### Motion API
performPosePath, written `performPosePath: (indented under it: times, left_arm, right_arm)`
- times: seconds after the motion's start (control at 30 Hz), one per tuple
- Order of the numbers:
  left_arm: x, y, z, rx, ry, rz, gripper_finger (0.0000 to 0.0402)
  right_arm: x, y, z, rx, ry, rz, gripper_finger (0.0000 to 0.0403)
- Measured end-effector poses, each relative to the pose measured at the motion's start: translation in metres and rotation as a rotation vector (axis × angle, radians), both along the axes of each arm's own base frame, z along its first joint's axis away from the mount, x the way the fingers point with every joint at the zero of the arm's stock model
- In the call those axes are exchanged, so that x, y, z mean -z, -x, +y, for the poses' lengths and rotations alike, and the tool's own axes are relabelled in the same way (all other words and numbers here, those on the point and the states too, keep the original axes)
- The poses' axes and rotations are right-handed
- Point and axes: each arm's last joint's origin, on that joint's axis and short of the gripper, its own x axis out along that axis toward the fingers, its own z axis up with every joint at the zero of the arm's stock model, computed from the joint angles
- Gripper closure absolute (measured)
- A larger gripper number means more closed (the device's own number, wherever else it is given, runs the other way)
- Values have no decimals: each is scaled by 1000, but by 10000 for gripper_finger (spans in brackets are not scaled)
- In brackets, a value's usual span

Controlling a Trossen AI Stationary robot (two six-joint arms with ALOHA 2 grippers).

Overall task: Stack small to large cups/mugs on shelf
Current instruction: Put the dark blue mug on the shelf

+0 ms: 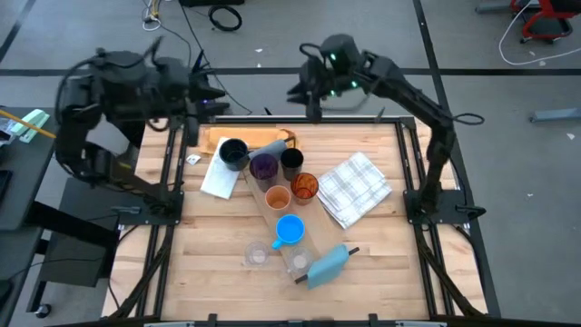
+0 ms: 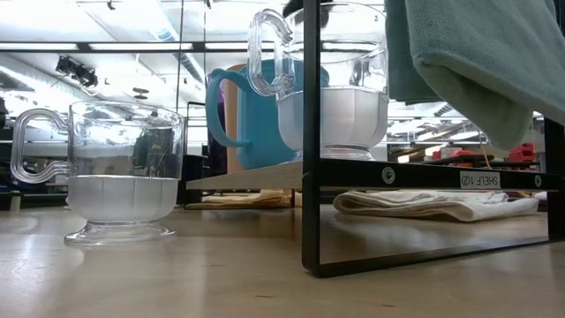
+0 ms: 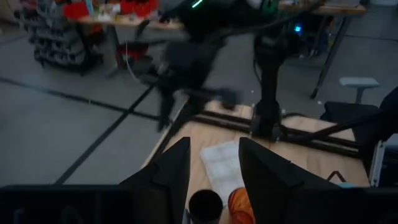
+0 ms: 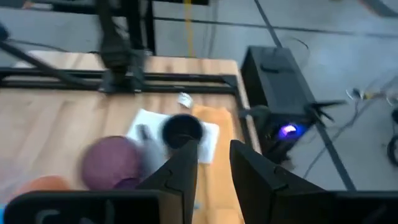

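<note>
Pale wooden planks make up the counter [image 1: 381, 263], framed by black rails, with grey workshop floor and cables beyond. Across its middle the shelf [image 1: 277, 218], a long narrow pale plank, runs on a slant from the far left toward the near right, ending near a blue-grey piece [image 1: 329, 265]. Along it, from far to near, stand the purple tumbler [image 1: 263, 166], an orange cup [image 1: 278, 197], the bright blue mug [image 1: 290, 229] and a small clear glass [image 1: 299, 262]. On the plank, along its right side, are the black cup [image 1: 291, 162] and a second orange cup [image 1: 305, 186]; on the left, the dark navy mug [image 1: 233, 153] sits at a white sheet [image 1: 221, 179], and another clear glass [image 1: 257, 255] stands on the counter near the blue mug. An orange-brown folded cloth lies at the far edge, and a white checked cloth [image 1: 356, 188] lies to the right.

Both arms are raised over the far edge, holding nothing. The left tool [image 3: 214, 168] has its fingers spread, beyond the navy mug. The right tool [image 4: 214, 165] shows a narrower gap between its fingers, empty, beyond the black cup.
</note>
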Motion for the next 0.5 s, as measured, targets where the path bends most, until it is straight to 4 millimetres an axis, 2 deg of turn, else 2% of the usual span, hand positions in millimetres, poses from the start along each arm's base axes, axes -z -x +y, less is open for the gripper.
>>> performPosePath:
  times: [0.13, 0.23, 0.4, 0.5]
  left_arm:
    - [-6, 17, -3, 8, -34, -29, 258]
    - [-8, 27, -5, 11, -51, -45, 262]
    - [-10, 34, -6, 14, -68, -55, 263]
    - [-9, 35, -6, 17, -73, -40, 259]
  right_arm:
    - [30, -9, -50, 50, -85, 28, 302]
    - [56, -21, -75, 61, -143, 58, 302]
    - [84, -39, -102, 38, -216, 13, 302]
    - [96, -52, -111, 12, -253, -38, 302]
